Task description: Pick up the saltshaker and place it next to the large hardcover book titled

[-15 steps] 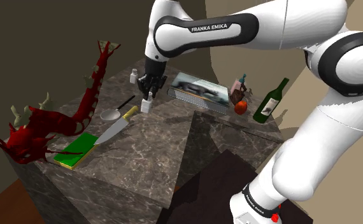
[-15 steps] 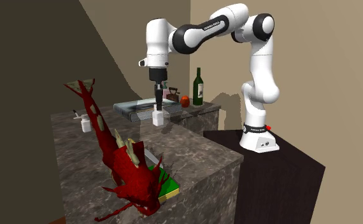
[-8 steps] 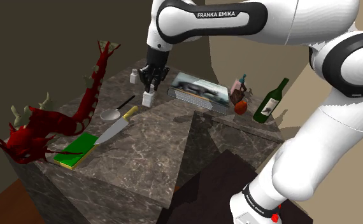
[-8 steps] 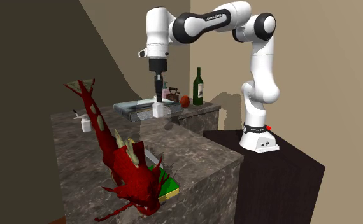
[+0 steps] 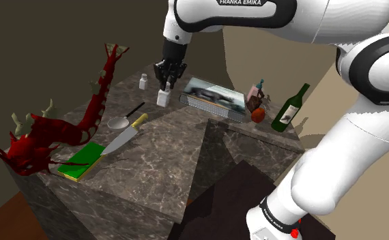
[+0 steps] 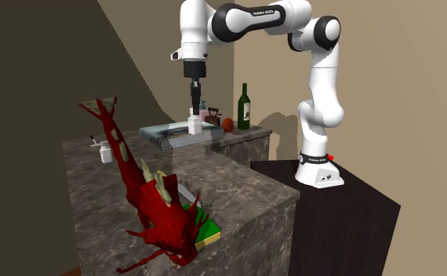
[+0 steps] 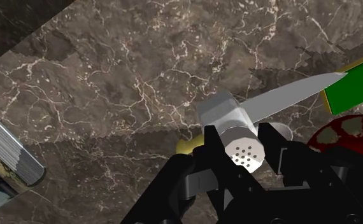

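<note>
The black gripper (image 5: 164, 86) pinches the white saltshaker (image 5: 163, 97). In the wrist view its fingers (image 7: 281, 156) clasp the perforated cap from either side, just above the body. The saltshaker hangs upright and looks to be clear of the dark marble counter (image 5: 166, 160). From the wrist camera it floats over the blade of the knife (image 7: 291, 94), which in the shoulder view lies well apart from it, between seven and eight o'clock. So the pick appears done, and carrying it across is the step in hand. In the shoulder view the large hardcover book (image 5: 213, 97) lies flat on the counter, near the saltshaker at about three o'clock. In the second exterior view the saltshaker shows against the book's edge, so I cannot tell from there how much gap remains. The next move calls for a short travel toward three o'clock. Then comes a straight descent onto bare marble just beside the book, not onto its cover, with the jaws spreading only once the base sits flat. The saltshaker is tall and narrow, so it would likely tip if released at a tilt or nudged against the book. A second small shaker (image 5: 143, 82) stands at about ten o'clock, away from that path.
</note>
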Tool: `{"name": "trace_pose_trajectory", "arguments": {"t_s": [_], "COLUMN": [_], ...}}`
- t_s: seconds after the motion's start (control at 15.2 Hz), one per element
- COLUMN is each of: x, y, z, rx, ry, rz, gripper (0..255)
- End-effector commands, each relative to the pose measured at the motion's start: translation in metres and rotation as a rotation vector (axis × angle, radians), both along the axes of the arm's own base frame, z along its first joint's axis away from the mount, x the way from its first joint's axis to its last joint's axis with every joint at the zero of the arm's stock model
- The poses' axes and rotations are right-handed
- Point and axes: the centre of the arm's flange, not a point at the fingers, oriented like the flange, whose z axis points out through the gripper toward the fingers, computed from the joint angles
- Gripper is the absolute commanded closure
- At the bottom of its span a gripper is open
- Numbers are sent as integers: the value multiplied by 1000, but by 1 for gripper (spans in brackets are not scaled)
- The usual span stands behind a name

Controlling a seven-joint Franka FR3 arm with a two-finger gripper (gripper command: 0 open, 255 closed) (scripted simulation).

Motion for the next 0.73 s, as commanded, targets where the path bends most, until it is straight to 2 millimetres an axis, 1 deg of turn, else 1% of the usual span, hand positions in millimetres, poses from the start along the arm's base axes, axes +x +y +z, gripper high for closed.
{"name": "trace_pose_trajectory", "arguments": {"t_s": [0.0, 0.66], "x": [-4, -24], "y": [-23, -153], "z": [-1, -1], "rx": [0, 0], "ry": [0, 0], "rz": [0, 0], "gripper": [255, 255]}}
